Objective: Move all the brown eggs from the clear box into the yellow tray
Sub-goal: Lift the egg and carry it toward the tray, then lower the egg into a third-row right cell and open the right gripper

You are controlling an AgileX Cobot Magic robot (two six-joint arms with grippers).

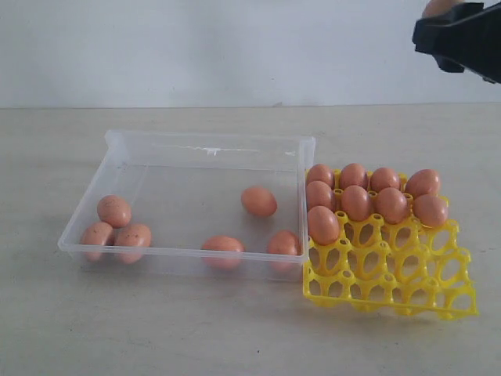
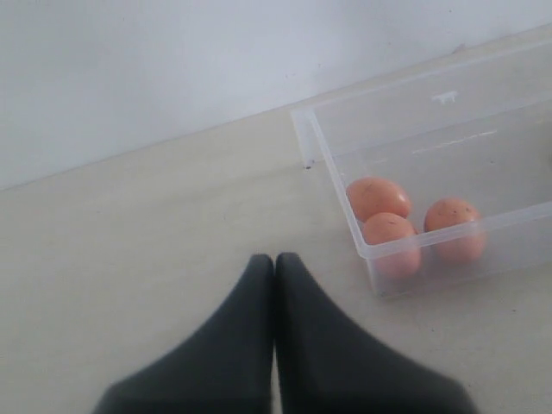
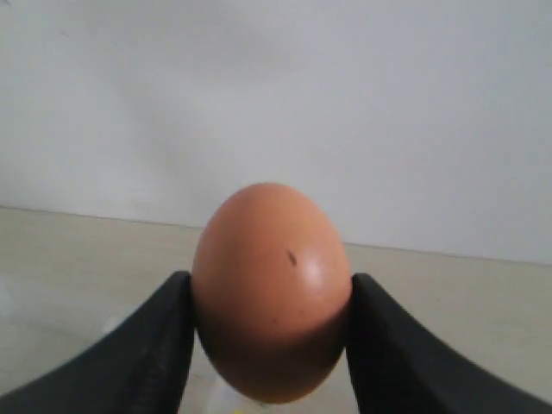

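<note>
Right wrist view: smooth oval egg [image 3: 272, 297] clamped in right pincer [image 3: 270, 289]; left pincer [image 2: 275, 260] together

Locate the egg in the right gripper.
The held egg sits clamped in the right gripper, raised at the exterior view's top right, higher than the yellow tray.

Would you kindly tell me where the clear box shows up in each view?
Exterior: clear box left of centre, beside the yellow tray.
Left wrist: one end of it, ahead of the shut left gripper.
Right wrist: not clearly in it.
Shared landmark: three eggs clustered at that end.
</note>
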